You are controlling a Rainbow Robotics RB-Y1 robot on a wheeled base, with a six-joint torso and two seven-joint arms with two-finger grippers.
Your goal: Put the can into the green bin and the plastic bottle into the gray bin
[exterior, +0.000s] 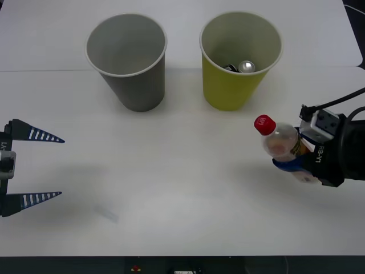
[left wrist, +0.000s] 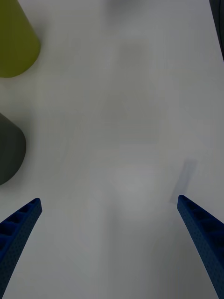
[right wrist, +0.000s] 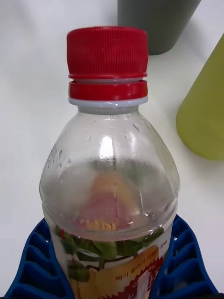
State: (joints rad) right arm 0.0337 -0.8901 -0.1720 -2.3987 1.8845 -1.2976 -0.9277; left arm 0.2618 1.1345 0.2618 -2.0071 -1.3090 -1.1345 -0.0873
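Note:
The can (exterior: 246, 67) lies inside the green bin (exterior: 212, 85) at the back right, its silver top showing. To its left stands the gray bin (exterior: 134, 85). My right gripper (exterior: 297, 162) is shut on the plastic bottle (exterior: 278, 140), held above the table in front of and to the right of the green bin, red cap pointing toward the bins. In the right wrist view the plastic bottle (right wrist: 110, 187) sits between the blue fingers (right wrist: 186, 261), with the gray bin (right wrist: 154, 18) and green bin (right wrist: 205, 117) beyond. My left gripper (exterior: 43, 166) waits open at the left edge.
The white table (exterior: 171, 171) stretches bare between the two arms. In the left wrist view the green bin (left wrist: 14, 42) and gray bin (left wrist: 9, 149) stand off to one side of the open left gripper (left wrist: 109, 233).

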